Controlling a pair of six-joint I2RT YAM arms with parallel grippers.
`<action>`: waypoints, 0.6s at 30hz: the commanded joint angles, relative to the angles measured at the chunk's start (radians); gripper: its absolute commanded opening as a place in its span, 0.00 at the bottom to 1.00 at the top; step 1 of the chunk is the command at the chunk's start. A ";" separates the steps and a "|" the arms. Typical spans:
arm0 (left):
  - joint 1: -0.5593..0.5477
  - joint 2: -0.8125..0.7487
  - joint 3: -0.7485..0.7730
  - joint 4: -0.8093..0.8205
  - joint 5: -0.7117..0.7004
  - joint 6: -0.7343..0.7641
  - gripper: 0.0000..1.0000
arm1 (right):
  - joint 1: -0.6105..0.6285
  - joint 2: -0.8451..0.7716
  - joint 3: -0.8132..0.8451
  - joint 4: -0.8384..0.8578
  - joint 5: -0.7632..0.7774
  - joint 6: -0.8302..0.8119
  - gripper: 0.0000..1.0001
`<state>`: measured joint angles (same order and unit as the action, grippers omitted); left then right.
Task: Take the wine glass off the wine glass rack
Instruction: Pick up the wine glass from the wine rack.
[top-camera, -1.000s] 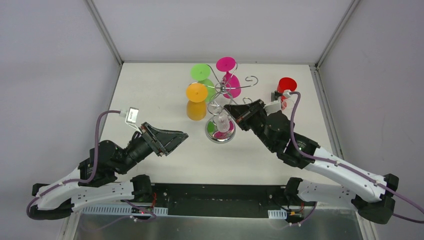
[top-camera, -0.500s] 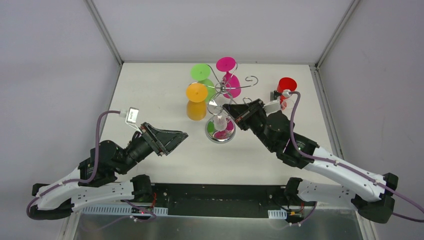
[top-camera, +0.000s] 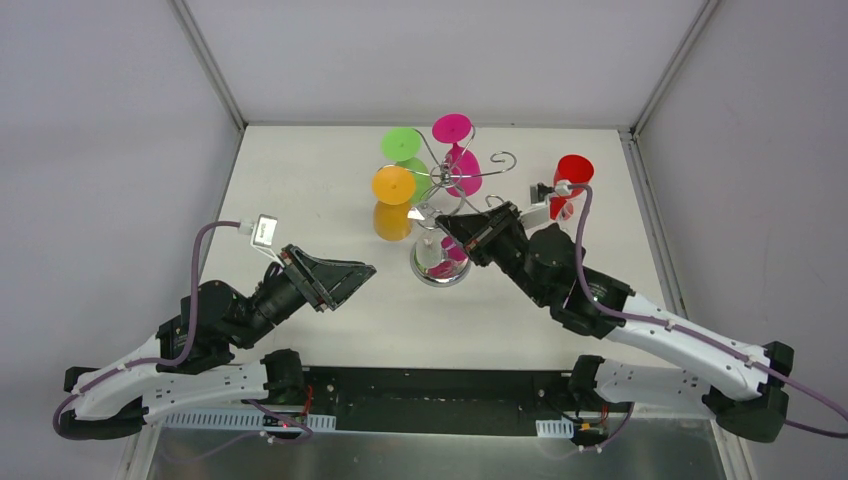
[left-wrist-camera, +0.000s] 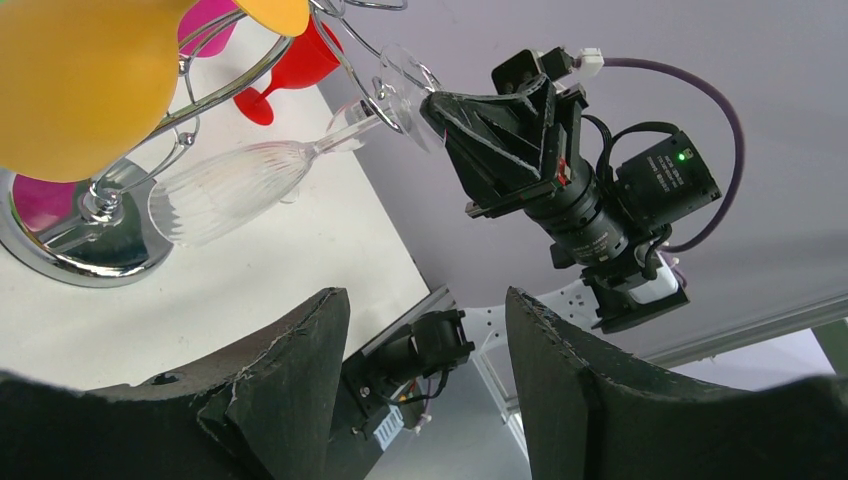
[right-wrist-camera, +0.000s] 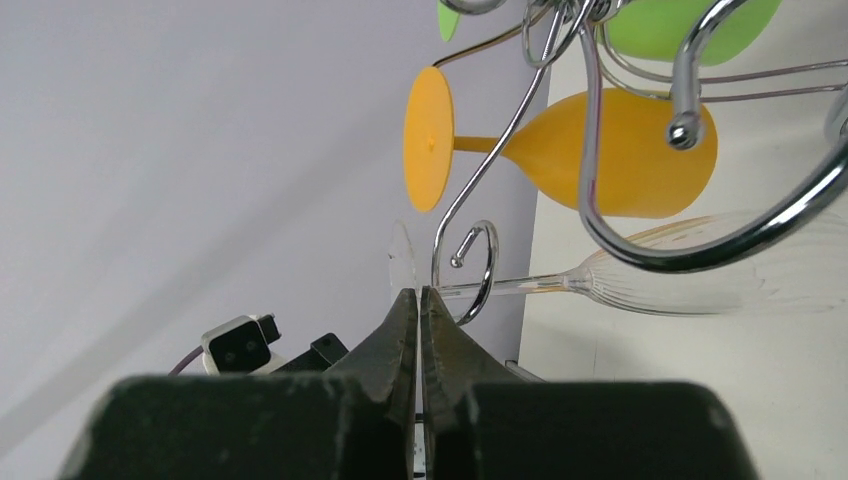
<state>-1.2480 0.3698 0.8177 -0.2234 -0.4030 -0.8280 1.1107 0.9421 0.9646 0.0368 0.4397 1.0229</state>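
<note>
The chrome wine glass rack (top-camera: 446, 180) stands mid-table on its round mirrored base (top-camera: 441, 272). A clear wine glass (top-camera: 441, 246) hangs tilted from a curled arm (right-wrist-camera: 483, 268), its stem (right-wrist-camera: 520, 286) through the hook. My right gripper (top-camera: 444, 221) is shut on the rim of the clear glass's foot (right-wrist-camera: 402, 262), seen edge-on between the jaws (right-wrist-camera: 419, 296). The left wrist view shows the same grip (left-wrist-camera: 428, 100) and the ribbed bowl (left-wrist-camera: 240, 185). My left gripper (top-camera: 362, 272) is open and empty, left of the base and apart from it (left-wrist-camera: 425, 296).
Orange (top-camera: 393, 186), green (top-camera: 400, 144) and pink (top-camera: 452, 128) glasses hang on the rack's far and left arms. A red glass (top-camera: 573, 169) is on the table to the right, behind my right wrist. Grey walls close in the table on three sides.
My right gripper has moved a little left with the clear glass's foot in it, and the glass has tilted further. The left arm has not moved.
</note>
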 joint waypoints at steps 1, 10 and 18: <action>0.011 0.006 -0.004 0.025 -0.010 0.003 0.60 | 0.019 0.008 0.044 0.077 0.001 0.010 0.00; 0.011 -0.001 -0.002 0.024 -0.005 0.006 0.60 | 0.023 0.028 0.069 0.091 0.043 -0.022 0.00; 0.011 -0.002 0.001 0.020 -0.005 0.009 0.60 | 0.023 0.044 0.102 0.091 0.091 -0.057 0.00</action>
<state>-1.2480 0.3698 0.8177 -0.2234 -0.4030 -0.8276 1.1294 0.9886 1.0122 0.0715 0.4751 1.0012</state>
